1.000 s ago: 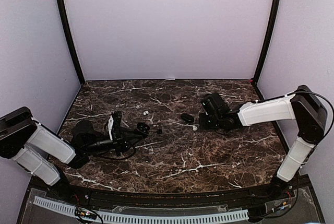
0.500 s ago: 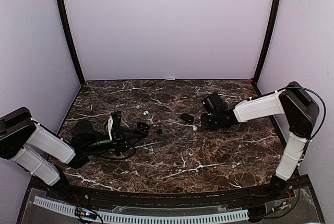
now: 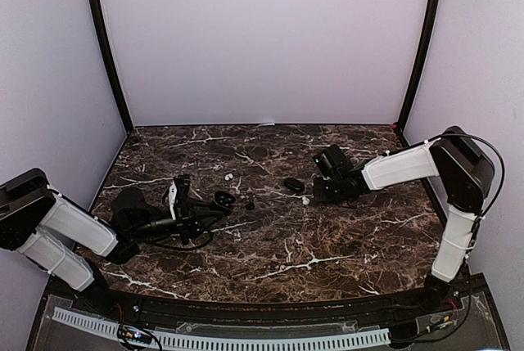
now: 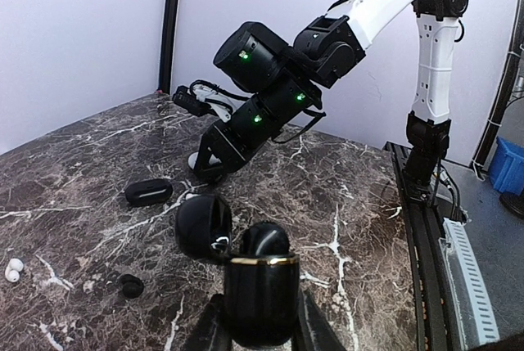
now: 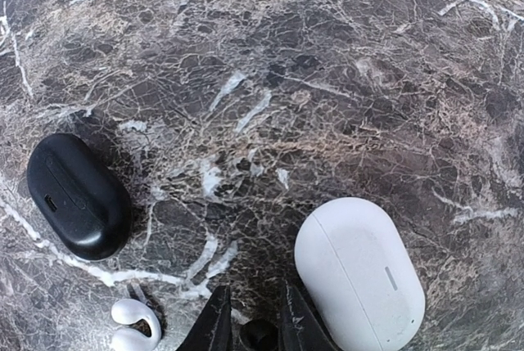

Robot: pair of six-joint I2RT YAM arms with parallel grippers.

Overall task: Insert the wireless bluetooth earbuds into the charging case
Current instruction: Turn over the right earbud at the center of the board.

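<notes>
So, quick rundown of what's on view:

left gripper (image 4: 260, 320): clamped tight on the charging case (image 4: 260, 285), a black one with a gold rim, over the left part of the counter (image 3: 327, 253).
lid (image 4: 203, 225): flipped open, hanging off the case's left side in the left wrist view.
inside the case: a rounded black lump sits right above the gold rim; can't tell whether that's a bud or just part of the case.
right gripper (image 5: 251, 312): down low at the counter, right of centre, fingers narrow with only a slim gap.
dark bud (image 5: 259, 335): a small round black thing sitting in that gap, right at the bottom edge of the right wrist view. Honestly can't tell if it's pinched or just lying between the fingers.
white earbud (image 5: 135, 324): on the counter just left of the right gripper in its own view, not touching it.
white case (image 5: 360, 273): closed, lying flat, right beside the other finger.
closed black case (image 5: 78, 195): lying flat, a bit beyond the white earbud and apart from it.
second white earbud (image 4: 12, 269): on its own on the counter, out past the left gripper toward the back wall.
loose black earbud (image 4: 131, 285): on the counter between the two grippers, near the held case but not touching it.
</notes>
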